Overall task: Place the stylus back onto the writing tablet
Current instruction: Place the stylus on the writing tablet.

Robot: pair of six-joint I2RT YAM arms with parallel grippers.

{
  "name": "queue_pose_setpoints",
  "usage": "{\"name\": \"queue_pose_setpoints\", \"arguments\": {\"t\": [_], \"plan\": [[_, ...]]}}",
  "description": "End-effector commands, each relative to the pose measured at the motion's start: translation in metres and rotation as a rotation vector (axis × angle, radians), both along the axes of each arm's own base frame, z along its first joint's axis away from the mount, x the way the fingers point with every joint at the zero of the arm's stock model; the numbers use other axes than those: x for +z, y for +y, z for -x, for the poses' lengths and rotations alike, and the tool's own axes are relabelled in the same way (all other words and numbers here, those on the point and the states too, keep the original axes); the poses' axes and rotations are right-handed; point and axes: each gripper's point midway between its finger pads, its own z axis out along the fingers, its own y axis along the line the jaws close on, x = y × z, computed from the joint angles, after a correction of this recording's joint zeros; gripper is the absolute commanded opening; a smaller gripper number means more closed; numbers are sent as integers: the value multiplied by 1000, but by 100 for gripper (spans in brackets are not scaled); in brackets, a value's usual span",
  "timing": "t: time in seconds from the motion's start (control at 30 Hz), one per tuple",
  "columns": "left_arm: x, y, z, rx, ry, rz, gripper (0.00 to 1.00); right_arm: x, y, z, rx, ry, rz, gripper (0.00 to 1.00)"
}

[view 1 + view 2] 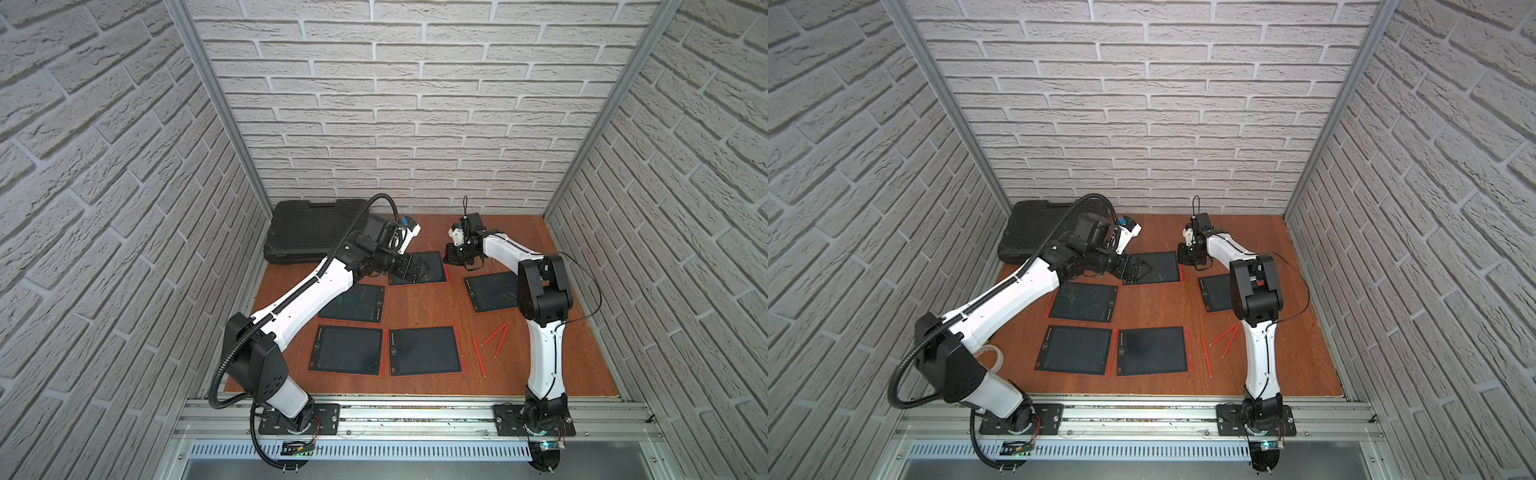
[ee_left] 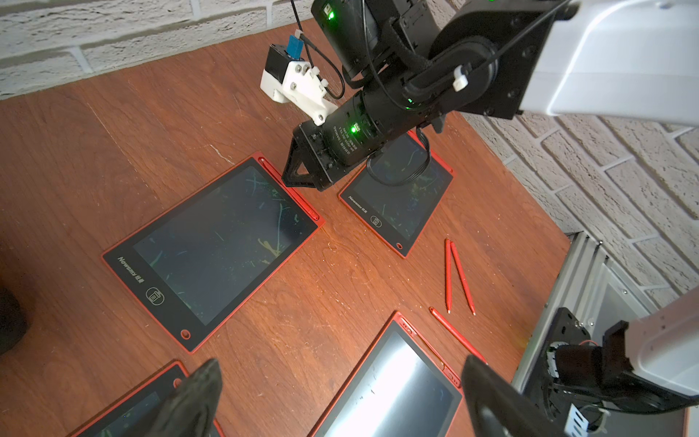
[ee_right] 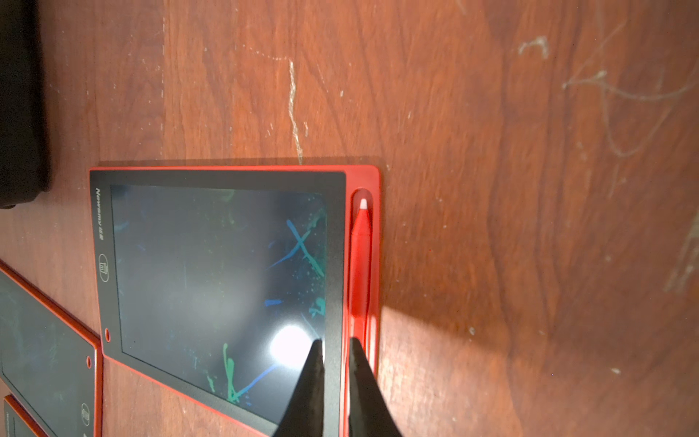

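Rail [image 1: 415, 410] nearest; scratched wood tabletop [image 1: 419, 307]; brick walls [image 1: 395, 104]; stylus [image 3: 360, 265] in tablet [image 3: 219, 178] slot

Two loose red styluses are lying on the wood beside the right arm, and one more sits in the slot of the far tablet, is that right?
Not quite: three loose styluses, not two, lie on the wood beside the right arm, as a top view shows. One more stylus does sit in the far tablet slot.

far writing tablet [image 1: 434, 273]: left gripper [image 1: 420, 268] jaws over its screen, right gripper [image 1: 449, 258] jaws at its red edge.
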Motion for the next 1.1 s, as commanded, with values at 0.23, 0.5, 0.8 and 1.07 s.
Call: {"name": "queue_pose_setpoints", "arguments": {"t": [0.23, 0.5, 0.8, 1.07], "plan": [[16, -1, 5, -15, -35, 31, 98, 8, 5, -3, 20, -35, 79, 3], [16, -1, 5, -15, -38, 30, 98, 3, 6, -2, 43, -32, 176, 3], [16, -1, 5, -16, -38, 30, 98, -4, 1, -1, 46, -20, 272, 3], [16, -1, 4, -14, -35, 31, 98, -11, 2, 1, 63, -6, 309, 3]]}}
